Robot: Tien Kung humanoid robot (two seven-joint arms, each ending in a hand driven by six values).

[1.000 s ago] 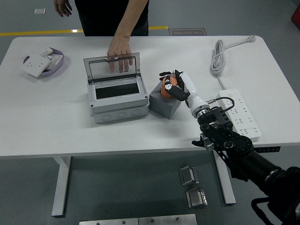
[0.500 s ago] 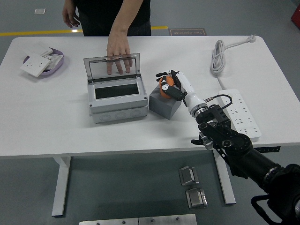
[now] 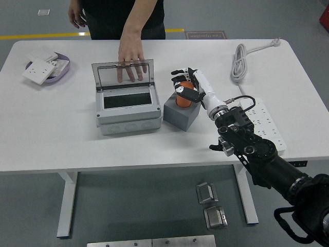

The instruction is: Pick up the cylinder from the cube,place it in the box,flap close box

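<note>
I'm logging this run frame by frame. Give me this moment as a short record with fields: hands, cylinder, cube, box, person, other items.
right hand: right hand over the cube, fingers curled around the cylinder
left hand: not in view
cylinder: orange cylinder, at the top of the cube
cube: grey cube, right of the box
box: grey box, clear lid standing open
person: person's hand resting on the lid's top edge
other items: power strip, coiled cable, purple tray

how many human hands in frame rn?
2: one hand laid on the open box lid from behind it, the other hand hanging at the top edge, partly cropped.
</note>
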